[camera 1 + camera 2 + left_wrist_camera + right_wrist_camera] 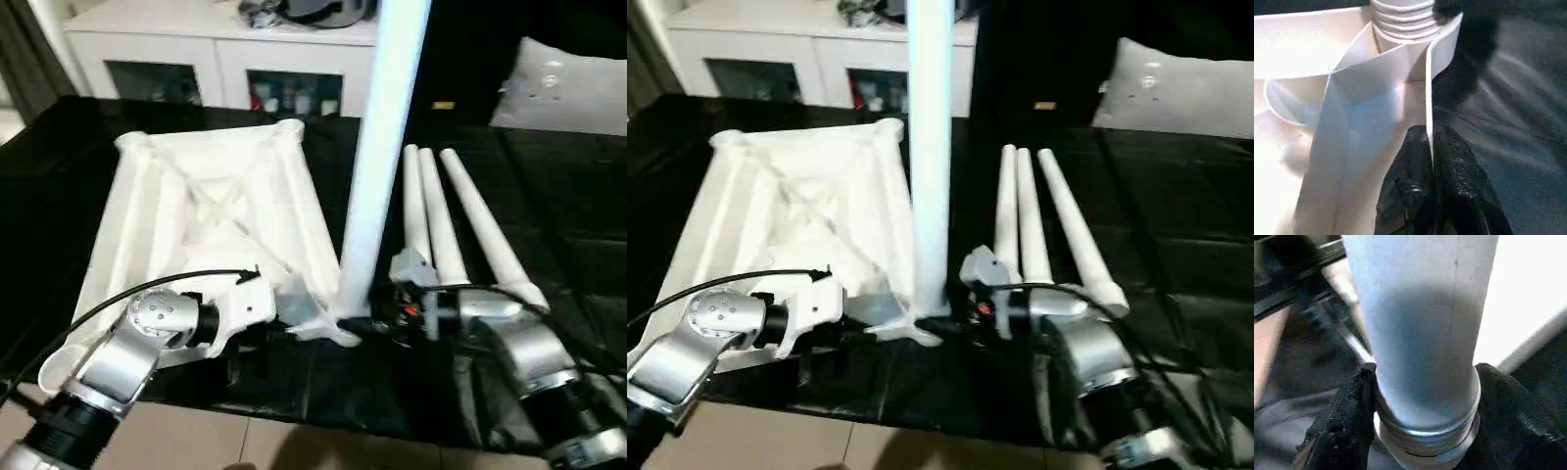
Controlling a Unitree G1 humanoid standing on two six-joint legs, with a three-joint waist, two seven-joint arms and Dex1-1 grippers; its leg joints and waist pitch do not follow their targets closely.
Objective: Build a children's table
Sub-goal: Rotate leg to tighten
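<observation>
A: Where do we have the square white plastic table top (211, 211) right now?

B: It lies ribbed side up on the black-covered table (549, 196), left of centre. Our left pincer (1431, 147) is clamped on the thin rim wall of its near right corner, one black finger (1405, 186) on each side of the wall, just beside the round corner socket (1405, 54).

A: And the long tapered round white leg (384, 147) we are working with?

B: It stands upright in that same socket, its ribbed base showing in the left wrist view. Our right pincer (1422, 416) grips it low down, black pads (1344, 416) pressed against both sides just above the base ring.

A: The other legs?

B: Three more white tapered legs (446, 220) lie side by side on the black cover, to the right of the upright one, near our right forearm. Behind the table stands a white cabinet with glass doors (196, 69).
</observation>
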